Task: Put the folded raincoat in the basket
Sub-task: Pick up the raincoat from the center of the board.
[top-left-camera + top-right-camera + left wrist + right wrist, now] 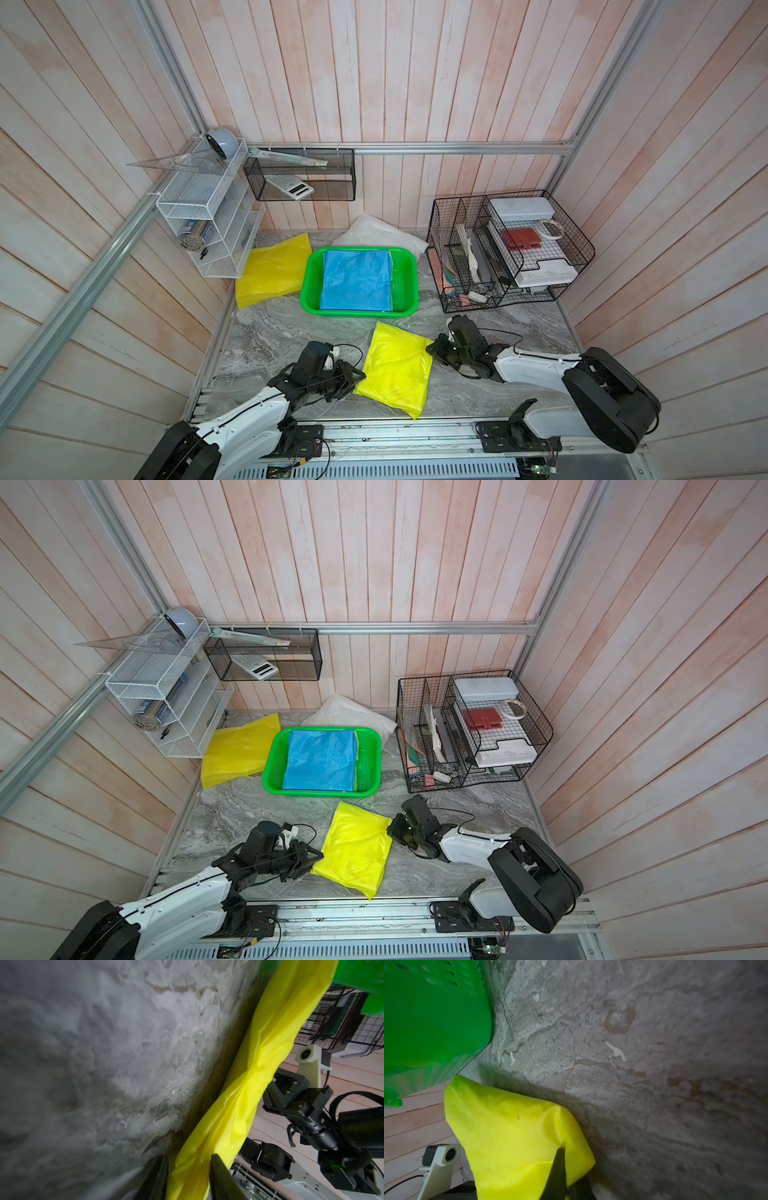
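Note:
The folded raincoat [395,365] [357,845] is bright yellow and lies flat on the marble table in front of the green basket [309,286] [270,771]. A blue folded raincoat [357,278] lies in the basket. My left gripper [357,380] [189,1167] is at the yellow raincoat's left edge, its fingers [218,1174] pressed on either side of the fold [259,1064]. My right gripper [432,351] [564,1155] is shut on the right corner [508,1136], low on the table. A basket wall [436,1012] shows close by in the right wrist view.
Another yellow raincoat [274,270] lies left of the basket and a white one [374,232] lies behind it. A black wire organiser [507,249] full of items stands at the back right. A white mesh shelf [208,216] and a black mesh tray [299,174] hang on the walls.

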Controlling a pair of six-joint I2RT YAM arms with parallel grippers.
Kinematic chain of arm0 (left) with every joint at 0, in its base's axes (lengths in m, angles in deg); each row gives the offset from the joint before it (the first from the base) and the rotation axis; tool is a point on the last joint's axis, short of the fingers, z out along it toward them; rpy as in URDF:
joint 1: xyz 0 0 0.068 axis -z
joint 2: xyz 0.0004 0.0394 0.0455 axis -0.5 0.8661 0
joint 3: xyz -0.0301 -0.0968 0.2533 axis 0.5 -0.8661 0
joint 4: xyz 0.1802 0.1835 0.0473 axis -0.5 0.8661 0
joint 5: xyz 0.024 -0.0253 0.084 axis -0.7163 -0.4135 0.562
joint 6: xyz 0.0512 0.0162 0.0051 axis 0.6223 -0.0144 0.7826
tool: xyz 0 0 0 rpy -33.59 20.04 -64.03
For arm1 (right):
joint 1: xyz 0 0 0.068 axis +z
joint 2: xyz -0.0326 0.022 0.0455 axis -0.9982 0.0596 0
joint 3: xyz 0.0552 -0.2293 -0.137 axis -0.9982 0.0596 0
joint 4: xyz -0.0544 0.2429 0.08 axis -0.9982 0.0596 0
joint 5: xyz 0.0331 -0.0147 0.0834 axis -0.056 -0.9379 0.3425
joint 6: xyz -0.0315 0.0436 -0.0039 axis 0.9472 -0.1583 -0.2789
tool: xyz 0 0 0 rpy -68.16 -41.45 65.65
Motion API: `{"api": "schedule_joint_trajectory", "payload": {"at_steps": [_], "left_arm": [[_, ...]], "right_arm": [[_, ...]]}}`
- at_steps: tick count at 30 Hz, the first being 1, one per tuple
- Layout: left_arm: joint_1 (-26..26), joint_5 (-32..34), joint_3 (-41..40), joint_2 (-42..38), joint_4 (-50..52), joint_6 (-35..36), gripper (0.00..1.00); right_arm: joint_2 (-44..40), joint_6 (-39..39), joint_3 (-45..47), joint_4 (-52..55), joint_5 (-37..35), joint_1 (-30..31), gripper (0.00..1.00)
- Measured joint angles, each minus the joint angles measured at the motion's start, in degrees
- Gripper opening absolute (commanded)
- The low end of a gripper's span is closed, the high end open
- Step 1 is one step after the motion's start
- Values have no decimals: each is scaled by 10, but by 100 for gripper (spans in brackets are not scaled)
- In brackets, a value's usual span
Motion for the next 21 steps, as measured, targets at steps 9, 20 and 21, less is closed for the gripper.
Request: {"api": "schedule_joint_trajectory", "payload": {"at_steps": [9,20,21], "left_arm": [[11,-4,-1,2,-35,-28,0],[15,23,65,-102,162,13,0],[15,24,75,-112,186,16,0]], "right_arm": [[0,0,0,1,-1,1,0],[-10,37,-60,132,-5,32,0],[-13,44,-67,151,-3,38,0]]}}
